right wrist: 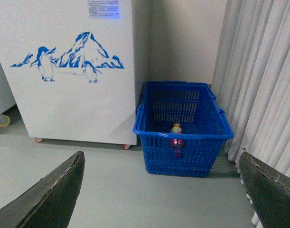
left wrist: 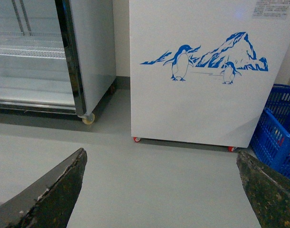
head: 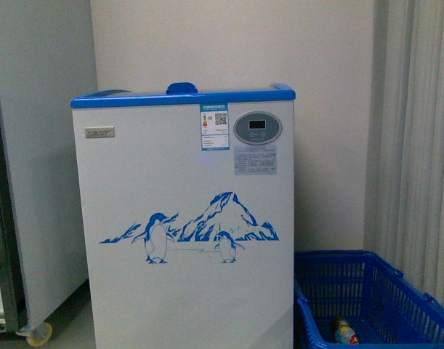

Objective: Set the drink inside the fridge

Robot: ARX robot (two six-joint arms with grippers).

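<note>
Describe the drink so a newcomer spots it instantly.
Start at the white fridge with the penguin picture; on the floor to its right, by the curtain, sits a blue lattice basket. The drink is inside it: a small bottle with a colourful label, the only item visible there.

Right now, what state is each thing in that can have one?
Chest freezer: upright, lid closed.
Blue lattice basket: upright, beside the freezer.
Drink bottle: inside the basket, ungripped.
Left gripper: open, empty.
Right gripper: open, empty.
</note>
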